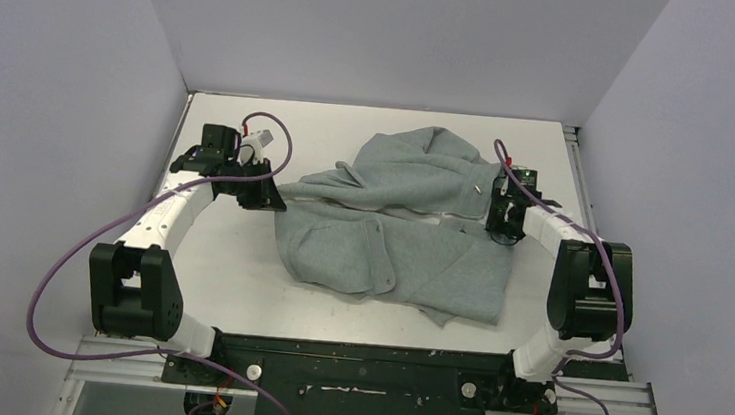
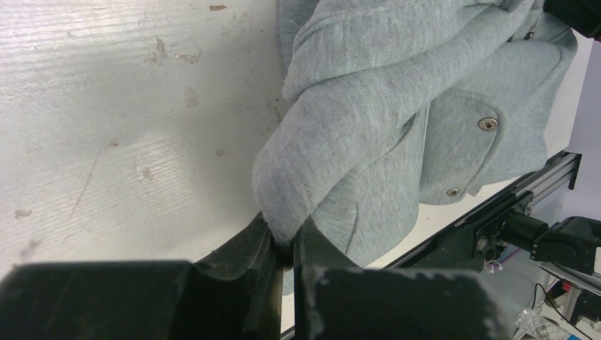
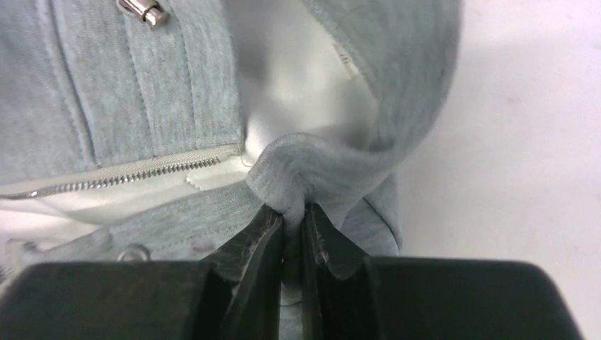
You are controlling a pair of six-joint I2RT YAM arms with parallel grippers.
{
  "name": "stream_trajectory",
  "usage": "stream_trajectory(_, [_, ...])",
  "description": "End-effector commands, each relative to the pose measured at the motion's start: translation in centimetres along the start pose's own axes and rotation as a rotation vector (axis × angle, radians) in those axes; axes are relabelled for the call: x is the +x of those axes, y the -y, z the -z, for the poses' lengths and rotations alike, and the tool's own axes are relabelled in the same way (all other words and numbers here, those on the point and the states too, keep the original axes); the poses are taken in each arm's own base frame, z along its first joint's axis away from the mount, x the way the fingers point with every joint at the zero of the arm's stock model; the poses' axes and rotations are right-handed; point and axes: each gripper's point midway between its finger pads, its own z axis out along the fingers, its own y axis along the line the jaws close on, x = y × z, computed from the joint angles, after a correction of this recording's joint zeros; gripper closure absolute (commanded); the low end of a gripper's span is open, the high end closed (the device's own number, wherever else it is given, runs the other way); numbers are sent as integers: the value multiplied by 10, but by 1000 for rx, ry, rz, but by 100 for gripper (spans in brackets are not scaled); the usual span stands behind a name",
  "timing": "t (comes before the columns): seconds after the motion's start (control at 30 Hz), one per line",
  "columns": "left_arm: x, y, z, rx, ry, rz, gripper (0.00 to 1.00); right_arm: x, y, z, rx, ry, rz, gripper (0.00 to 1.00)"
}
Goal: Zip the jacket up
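The light grey jacket (image 1: pixel 397 225) lies crumpled in the middle of the white table, folded over itself. My left gripper (image 1: pixel 262 194) is at its left edge, shut on a bunched fold of its fabric (image 2: pixel 298 177). My right gripper (image 1: pixel 506 223) is at its right edge, shut on a pinched fold of the jacket (image 3: pixel 298 180). In the right wrist view the pale zipper teeth (image 3: pixel 142 173) run to the left of the pinch, with a metal pull (image 3: pixel 145 10) at the top. Snap buttons (image 2: pixel 487 124) show on a flap in the left wrist view.
The white table (image 1: pixel 226 286) is bordered by grey walls on three sides. A black metal rail (image 1: pixel 379 369) runs along the near edge at the arm bases. Purple cables loop off both arms.
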Motion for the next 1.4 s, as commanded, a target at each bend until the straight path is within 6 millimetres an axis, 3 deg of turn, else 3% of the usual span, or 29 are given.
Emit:
stream_trajectory(0.0, [-11,2,7,2,54,-12,100,-69,7,48,-32,344,-143,94])
stream_trajectory(0.1, [-14,1,7,-6,63,-7,100,-78,21,66,-55,449,-292,99])
stream_trajectory(0.17, [-16,0,7,-10,70,-6,100,-71,32,70,-78,479,-411,100])
stream_trajectory(0.3, [-17,0,7,-10,82,0,100,-48,45,64,-131,503,-622,100])
stream_trajectory(0.4, [-16,0,5,-3,78,6,100,-38,49,57,-122,491,-672,95])
stream_trajectory(0.47, [-15,-1,3,-2,78,12,100,-33,57,51,-74,471,-672,88])
stream_trajectory(0.6, [-13,0,0,14,68,19,100,-31,66,46,-13,423,-588,58])
stream_trajectory(0.77, [-9,5,-3,38,52,17,100,-69,63,83,-23,478,-402,50])
stream_trajectory(0.83, [-8,5,-4,39,49,18,100,-85,54,98,-68,478,-300,50])
stream_trajectory(0.97, [-8,5,-6,43,38,21,100,-103,28,109,-164,373,-99,48])
stream_trajectory(1.1, [-8,8,-6,46,36,17,100,-90,-6,90,-268,169,92,46])
stream_trajectory(1.2, [-6,10,-8,52,27,11,100,-68,-28,72,-338,33,137,47])
stream_trajectory(1.37, [-4,11,-9,52,17,8,100,-40,-84,64,-489,-28,150,50])
